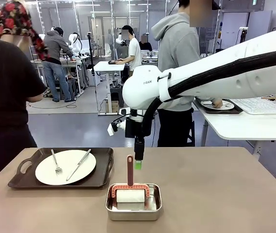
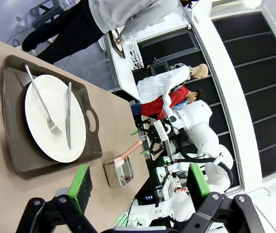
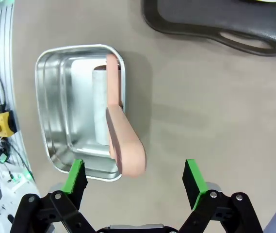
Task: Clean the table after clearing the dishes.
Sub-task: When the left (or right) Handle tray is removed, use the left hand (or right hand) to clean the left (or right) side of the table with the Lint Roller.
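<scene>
Bright, even ceiling light; soft shadows on the table (wrist views bend strongly toward their edges).

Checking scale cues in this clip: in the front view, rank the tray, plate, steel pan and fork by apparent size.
1. tray, clearly largest.
2. plate and steel pan look about alike; the pan sits nearer the camera, so they are left unranked.
3. fork, smallest.
</scene>
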Controlling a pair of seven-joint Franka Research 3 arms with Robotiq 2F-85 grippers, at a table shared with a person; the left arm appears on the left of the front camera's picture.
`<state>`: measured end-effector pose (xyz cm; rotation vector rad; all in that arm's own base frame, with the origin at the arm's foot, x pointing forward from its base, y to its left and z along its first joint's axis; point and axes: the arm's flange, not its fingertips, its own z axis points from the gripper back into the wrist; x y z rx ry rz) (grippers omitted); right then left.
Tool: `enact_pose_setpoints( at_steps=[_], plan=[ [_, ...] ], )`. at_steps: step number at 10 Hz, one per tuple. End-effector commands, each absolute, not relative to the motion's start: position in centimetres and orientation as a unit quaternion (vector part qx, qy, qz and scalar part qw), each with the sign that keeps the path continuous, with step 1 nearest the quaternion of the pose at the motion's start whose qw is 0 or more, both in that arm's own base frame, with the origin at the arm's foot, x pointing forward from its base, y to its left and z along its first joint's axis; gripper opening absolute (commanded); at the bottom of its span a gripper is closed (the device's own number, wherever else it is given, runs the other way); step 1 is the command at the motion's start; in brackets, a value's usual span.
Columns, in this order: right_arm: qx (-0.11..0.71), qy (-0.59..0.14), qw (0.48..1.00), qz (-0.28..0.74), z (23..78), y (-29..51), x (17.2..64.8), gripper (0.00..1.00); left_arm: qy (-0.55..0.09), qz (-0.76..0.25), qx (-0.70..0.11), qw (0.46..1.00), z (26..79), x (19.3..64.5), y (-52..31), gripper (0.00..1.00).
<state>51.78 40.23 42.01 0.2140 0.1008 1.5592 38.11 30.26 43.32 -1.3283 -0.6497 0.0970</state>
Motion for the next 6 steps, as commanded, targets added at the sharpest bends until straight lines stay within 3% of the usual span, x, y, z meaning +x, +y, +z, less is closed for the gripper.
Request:
enact_pose_setpoints(
  at_steps=[1, 6],
  plan=[
    [0.094, 0.073, 0.689, 0.715, 42.2, 42.0, 52.8, 1.00, -0.297, 0.041, -0.608, 0.735, 43.5, 37.7, 30.4, 1.00],
    [0.112, 0.108, 0.682, 0.714, 40.5, 43.9, 53.2, 1.00, -0.297, 0.041, -0.608, 0.735, 43.5, 37.7, 30.4, 1.00]
  ],
)
